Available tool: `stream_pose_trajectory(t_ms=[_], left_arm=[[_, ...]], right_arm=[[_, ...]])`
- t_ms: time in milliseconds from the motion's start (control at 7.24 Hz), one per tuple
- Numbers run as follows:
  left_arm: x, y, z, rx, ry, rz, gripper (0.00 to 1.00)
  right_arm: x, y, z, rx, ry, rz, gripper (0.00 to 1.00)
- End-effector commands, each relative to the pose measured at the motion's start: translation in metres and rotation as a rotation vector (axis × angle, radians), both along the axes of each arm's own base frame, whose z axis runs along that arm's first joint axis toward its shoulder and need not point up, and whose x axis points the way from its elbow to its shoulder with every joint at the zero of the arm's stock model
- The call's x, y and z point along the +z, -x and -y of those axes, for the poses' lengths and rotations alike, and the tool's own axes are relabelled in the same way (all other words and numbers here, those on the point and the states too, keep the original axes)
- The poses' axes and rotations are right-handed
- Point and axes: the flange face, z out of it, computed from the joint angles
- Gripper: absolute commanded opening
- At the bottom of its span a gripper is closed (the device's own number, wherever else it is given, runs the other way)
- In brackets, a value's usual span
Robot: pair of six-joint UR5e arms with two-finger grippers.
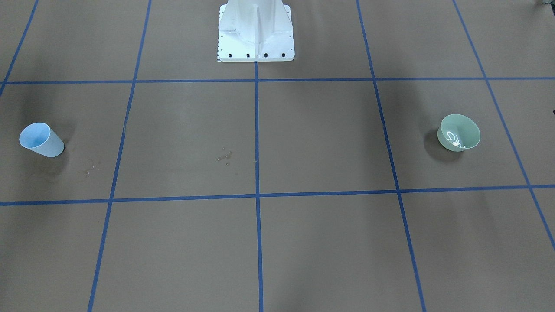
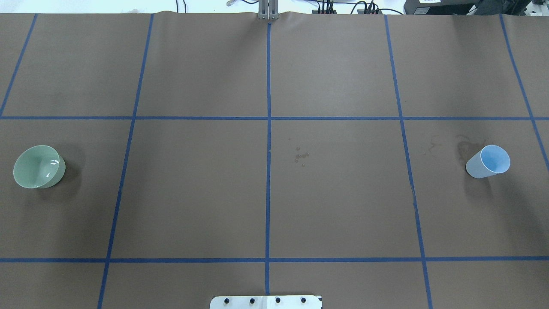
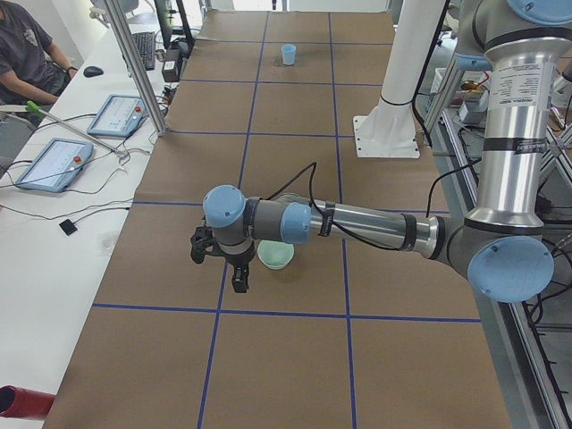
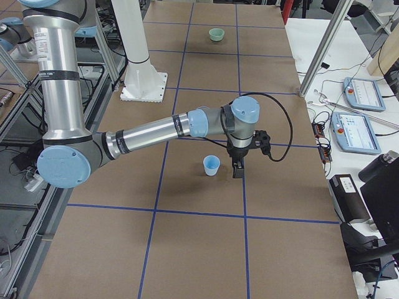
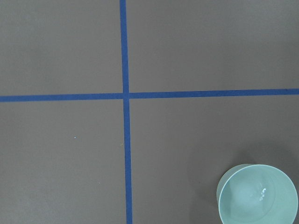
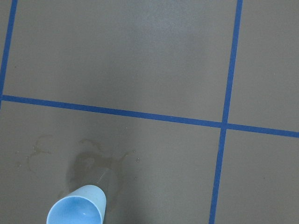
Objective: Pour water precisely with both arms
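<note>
A green bowl (image 1: 458, 132) (image 2: 38, 166) (image 3: 275, 256) (image 5: 257, 196) stands on the table on my left side. Water shows in it as a white glint (image 1: 455, 139). A light blue cup (image 1: 41, 139) (image 2: 489, 162) (image 4: 211, 166) (image 6: 77, 207) stands upright on my right side. My left gripper (image 3: 223, 264) hangs just beside the bowl and apart from it. My right gripper (image 4: 240, 165) hangs beside the cup and apart from it. Both show only in the side views, so I cannot tell whether they are open or shut.
Several water drops (image 1: 224, 155) (image 2: 301, 155) lie near the table's middle. A wet stain (image 6: 93, 158) lies by the cup. The white pedestal (image 1: 256, 30) stands at the robot's edge. Tablets (image 3: 54, 161) and an operator (image 3: 27, 54) are beside the table.
</note>
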Motion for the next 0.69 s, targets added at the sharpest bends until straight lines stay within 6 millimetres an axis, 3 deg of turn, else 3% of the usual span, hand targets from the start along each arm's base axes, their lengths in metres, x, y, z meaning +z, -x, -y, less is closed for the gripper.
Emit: stream_pose_trajectory(t_ms=[0, 415, 553], left_arm=[[-0.001, 0.007, 0.006, 0.001, -0.018, -0.002, 1.0], [-0.003, 0.006, 0.013, 0.02, -0.027, -0.005, 1.0], [-0.005, 0.006, 0.014, 0.019, -0.024, -0.006, 1.0]], right_arm=[[0.022, -0.002, -0.003, 0.005, 0.053, -0.004, 0.99], [0.053, -0.006, -0.017, 0.011, 0.107, -0.007, 0.99], [0.053, -0.006, -0.018, 0.01, 0.107, -0.009, 0.99]])
